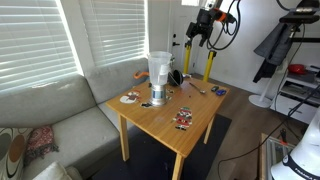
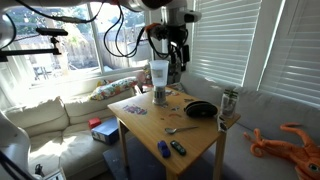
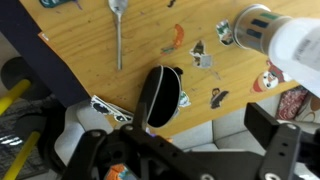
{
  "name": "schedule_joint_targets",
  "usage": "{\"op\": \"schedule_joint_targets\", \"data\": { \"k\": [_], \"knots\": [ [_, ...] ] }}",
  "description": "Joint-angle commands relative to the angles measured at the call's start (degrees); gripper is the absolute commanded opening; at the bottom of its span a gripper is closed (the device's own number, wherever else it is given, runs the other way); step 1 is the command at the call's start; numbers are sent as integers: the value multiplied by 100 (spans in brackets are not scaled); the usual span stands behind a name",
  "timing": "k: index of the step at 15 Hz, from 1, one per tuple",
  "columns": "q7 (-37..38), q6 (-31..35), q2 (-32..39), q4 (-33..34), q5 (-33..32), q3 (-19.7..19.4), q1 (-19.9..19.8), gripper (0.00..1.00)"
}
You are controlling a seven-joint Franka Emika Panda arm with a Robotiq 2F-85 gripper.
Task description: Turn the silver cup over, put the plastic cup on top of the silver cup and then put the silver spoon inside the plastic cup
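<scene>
A grey fabric sofa (image 1: 60,115) fills the left of the room under slatted blinds. To its right stands the square light-wood table (image 1: 165,125), scattered with small coloured stickers (image 3: 178,38).

The black robot gripper (image 1: 198,38) hangs in the air above the far side of the table, just right of the cup stack and clear of it, and in an exterior view (image 2: 175,65) it sits close behind the stack's upper part. From the wrist its dark fingers (image 3: 283,150) are spread wide with nothing between them (the table's edge shows in the gap).

The translucent whitish plastic cup (image 1: 158,68), flaring toward its rim, stands upright on top of the short shiny silver cup (image 1: 157,97). The pair is on the far left part of the table, seen in both exterior views (image 2: 159,74) with the metal one underneath (image 2: 159,96). I cannot tell whether the silver cup is mouth-down.

A black oblong case lies right of the stack, near the table's right edge.

The slim silver spoon (image 2: 178,129) lies flat on the wood, nearer than the case and well apart from the cups. In the wrist view (image 3: 118,35) it is alone on bare wood.
</scene>
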Motion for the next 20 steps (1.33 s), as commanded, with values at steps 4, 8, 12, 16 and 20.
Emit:
{"op": "schedule_joint_targets", "data": {
  "k": [4, 8, 12, 16, 20],
  "knots": [
    [-1368, 1137, -573, -2170, -261, -254, -336, 100],
    [-1269, 1511, -270, -2224, -192, -282, -389, 100],
    [-1261, 1905, -284, -2546, -192, -284, -392, 100],
    [-866, 1989, 129, -2460, -388, -313, -466, 100],
    [-660, 2115, 559, -2395, -309, -325, -482, 100]
  ]
}}
